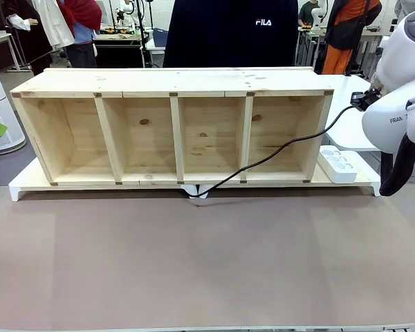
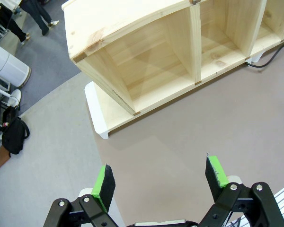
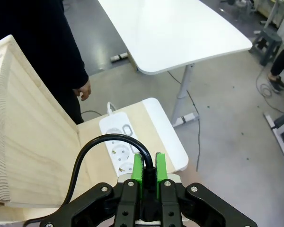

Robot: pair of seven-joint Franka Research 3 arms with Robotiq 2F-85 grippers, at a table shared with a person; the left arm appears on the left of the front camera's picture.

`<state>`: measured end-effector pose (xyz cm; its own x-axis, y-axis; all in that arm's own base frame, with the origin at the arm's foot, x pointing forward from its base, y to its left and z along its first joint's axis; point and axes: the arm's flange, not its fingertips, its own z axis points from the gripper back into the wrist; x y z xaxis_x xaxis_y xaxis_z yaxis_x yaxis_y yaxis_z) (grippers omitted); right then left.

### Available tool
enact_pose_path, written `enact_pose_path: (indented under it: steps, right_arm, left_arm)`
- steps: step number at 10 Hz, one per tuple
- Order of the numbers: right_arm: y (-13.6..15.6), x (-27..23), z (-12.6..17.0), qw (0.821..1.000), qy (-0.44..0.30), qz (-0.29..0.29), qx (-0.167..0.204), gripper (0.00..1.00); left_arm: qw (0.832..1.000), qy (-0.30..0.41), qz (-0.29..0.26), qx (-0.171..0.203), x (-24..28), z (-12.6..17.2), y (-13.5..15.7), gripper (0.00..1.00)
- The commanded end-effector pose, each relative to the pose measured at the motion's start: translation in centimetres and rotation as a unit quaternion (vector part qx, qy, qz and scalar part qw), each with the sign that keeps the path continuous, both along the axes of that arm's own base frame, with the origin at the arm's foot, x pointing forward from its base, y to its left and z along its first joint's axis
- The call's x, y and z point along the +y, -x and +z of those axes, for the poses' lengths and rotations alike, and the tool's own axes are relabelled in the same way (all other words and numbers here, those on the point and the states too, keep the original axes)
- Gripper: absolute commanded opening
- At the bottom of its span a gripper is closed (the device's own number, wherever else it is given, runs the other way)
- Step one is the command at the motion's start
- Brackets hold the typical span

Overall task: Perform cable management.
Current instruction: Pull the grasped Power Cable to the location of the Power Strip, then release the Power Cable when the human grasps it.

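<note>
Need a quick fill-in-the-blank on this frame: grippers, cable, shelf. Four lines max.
The right gripper is shut on the black ___.
The left gripper is ___ and holds nothing.
The wooden shelf has ___ compartments.
In the front view, the white power strip lies off the shelf's ___ end.
Missing: cable, open, four, right.

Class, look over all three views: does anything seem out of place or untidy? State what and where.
The black cable sags diagonally across the open front of the wooden shelf's rightmost compartment, from the right hand, shut on it, down to the shelf's foot. It looks loose and unrouted.
</note>
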<state>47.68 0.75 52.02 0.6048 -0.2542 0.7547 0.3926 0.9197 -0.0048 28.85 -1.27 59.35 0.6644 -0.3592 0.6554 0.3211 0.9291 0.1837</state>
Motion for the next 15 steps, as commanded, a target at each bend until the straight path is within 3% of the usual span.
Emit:
enact_pose_path:
  steps: [1, 15]
  right_arm:
    - [-1.2, -0.4, 0.3, 1.000, 0.013, 0.009, -0.013, 0.14]
    - [-0.2, -0.1, 0.0, 1.000, -0.001, 0.002, -0.004, 0.14]
  left_arm:
    - [1.000, -0.001, 0.001, 0.000, 0.0, 0.0, 0.0, 1.00]
    - [1.000, -0.001, 0.001, 0.000, 0.0, 0.0, 0.0, 1.00]
